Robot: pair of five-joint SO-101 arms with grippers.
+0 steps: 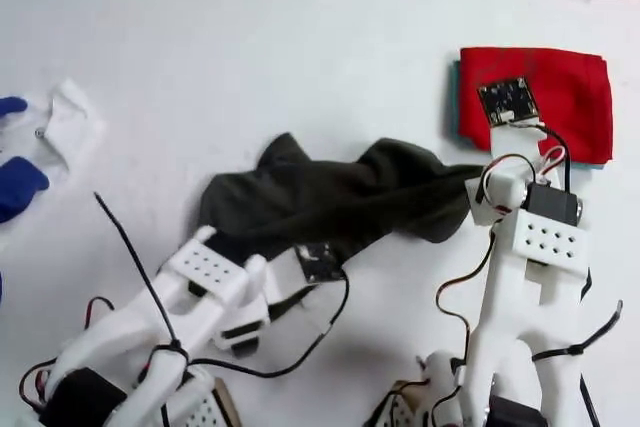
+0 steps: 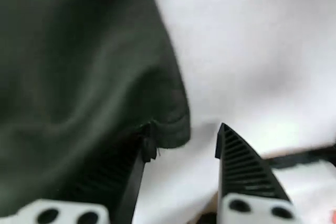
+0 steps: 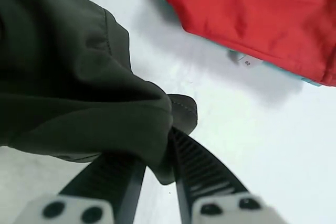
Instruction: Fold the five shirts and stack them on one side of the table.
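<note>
The dark green shirt (image 1: 330, 197) is lying crumpled at the middle of the table (image 1: 250, 57), with one edge being pinched by the right gripper (image 3: 155, 148). The left gripper (image 2: 184, 132) is gaping at its hem. The folded red shirt (image 1: 560, 92) is covering most of a teal cloth (image 1: 456, 107).

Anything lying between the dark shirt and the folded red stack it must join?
Nothing visible. Bare table separates the dark shirt from the red shirt stack; the right claw grips the shirt's edge nearest it.
</note>
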